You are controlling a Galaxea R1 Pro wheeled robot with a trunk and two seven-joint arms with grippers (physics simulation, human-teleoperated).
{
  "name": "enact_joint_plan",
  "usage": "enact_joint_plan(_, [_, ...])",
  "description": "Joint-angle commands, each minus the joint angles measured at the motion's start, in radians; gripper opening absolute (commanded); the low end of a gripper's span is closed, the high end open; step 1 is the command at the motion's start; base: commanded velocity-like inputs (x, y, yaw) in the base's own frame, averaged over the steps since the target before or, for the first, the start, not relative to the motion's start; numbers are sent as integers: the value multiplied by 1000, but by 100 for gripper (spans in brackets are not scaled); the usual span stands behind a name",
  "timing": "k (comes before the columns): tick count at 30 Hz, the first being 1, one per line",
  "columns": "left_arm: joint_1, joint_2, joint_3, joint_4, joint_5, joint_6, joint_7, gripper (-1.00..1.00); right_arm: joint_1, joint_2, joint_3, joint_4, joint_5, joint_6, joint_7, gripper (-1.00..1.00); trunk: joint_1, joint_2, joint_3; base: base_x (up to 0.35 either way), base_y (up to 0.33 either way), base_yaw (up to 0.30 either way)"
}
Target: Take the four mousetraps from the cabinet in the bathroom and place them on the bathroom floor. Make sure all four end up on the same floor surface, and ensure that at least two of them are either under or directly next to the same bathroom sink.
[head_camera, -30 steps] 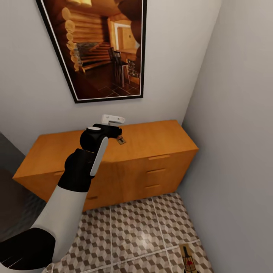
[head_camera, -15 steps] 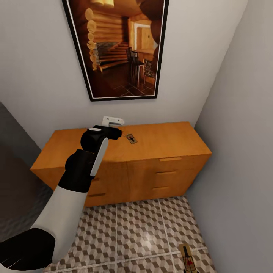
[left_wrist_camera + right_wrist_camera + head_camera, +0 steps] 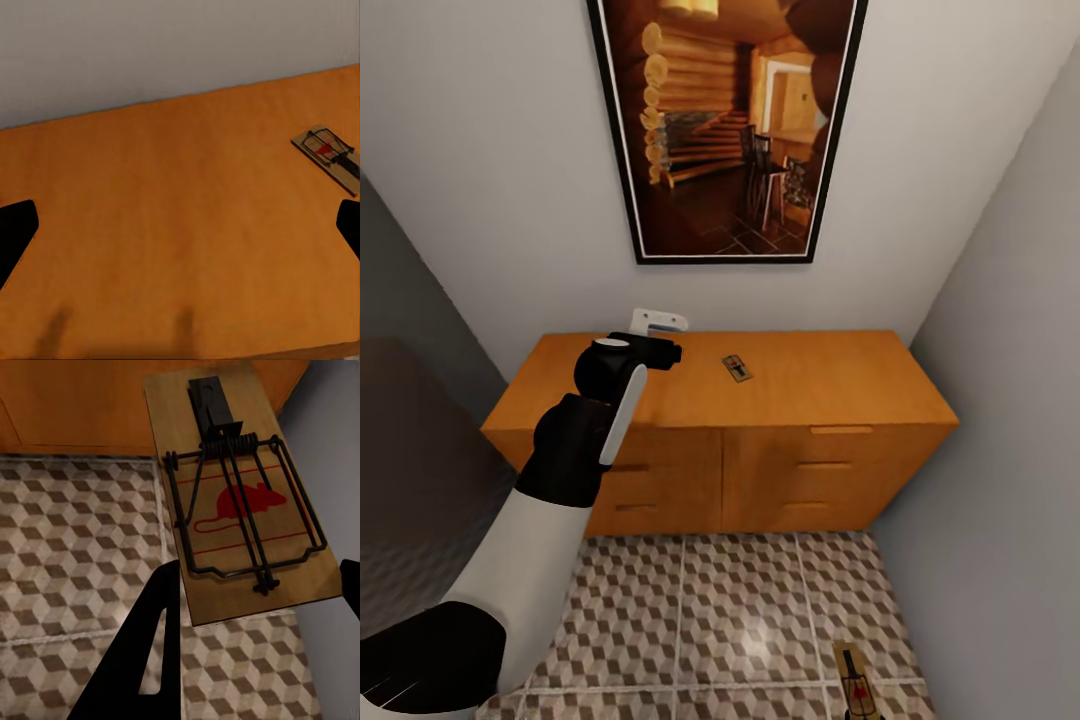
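Observation:
One mousetrap (image 3: 736, 368) lies flat on top of the orange wooden cabinet (image 3: 830, 385); it is also the mousetrap (image 3: 330, 154) in the left wrist view. My left gripper (image 3: 665, 350) hovers over the cabinet top to the trap's left, open and empty, its fingers (image 3: 13, 238) spread wide. A second mousetrap (image 3: 240, 502), with a red mouse mark, is clamped at its near edge in my right gripper (image 3: 259, 592). The same held mousetrap (image 3: 857, 685) hangs over the bathroom floor (image 3: 730, 620). The bathroom sink is out of view.
A framed picture (image 3: 730, 130) of a log-cabin room hangs above the cabinet. A grey wall (image 3: 1010, 400) closes the right side next to the cabinet. A dark surface (image 3: 410, 450) stands at the left. The cabinet drawers (image 3: 825, 470) are closed.
The whole view has swung, so cabinet and picture sit further right. My left gripper turned with it and now stands farther left of the cabinet-top trap. The right gripper still holds its trap.

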Motion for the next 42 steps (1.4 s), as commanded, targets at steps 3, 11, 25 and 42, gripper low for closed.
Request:
enact_joint_plan(3, [-1, 0, -1, 6, 4, 4, 6, 100, -1, 1, -7, 0, 8, -3, -2, -100, 1, -2, -2, 130, -122, 188])
enact_joint_plan(11, [-1, 0, -1, 11, 4, 4, 6, 100, -1, 1, -7, 0, 8, -3, -2, -100, 1, -2, -2, 206, -193, 56])
enact_joint_plan(25, [16, 1, -1, 11, 4, 3, 6, 100, -1, 0, -7, 0, 8, -3, -2, -100, 1, -2, -2, 219, -205, 3])
enact_joint_plan(42, [84, 0, -1, 12, 5, -39, 9, 100, -1, 0, -7, 0, 8, -3, -2, -100, 1, -2, -2, 21, -19, 0])
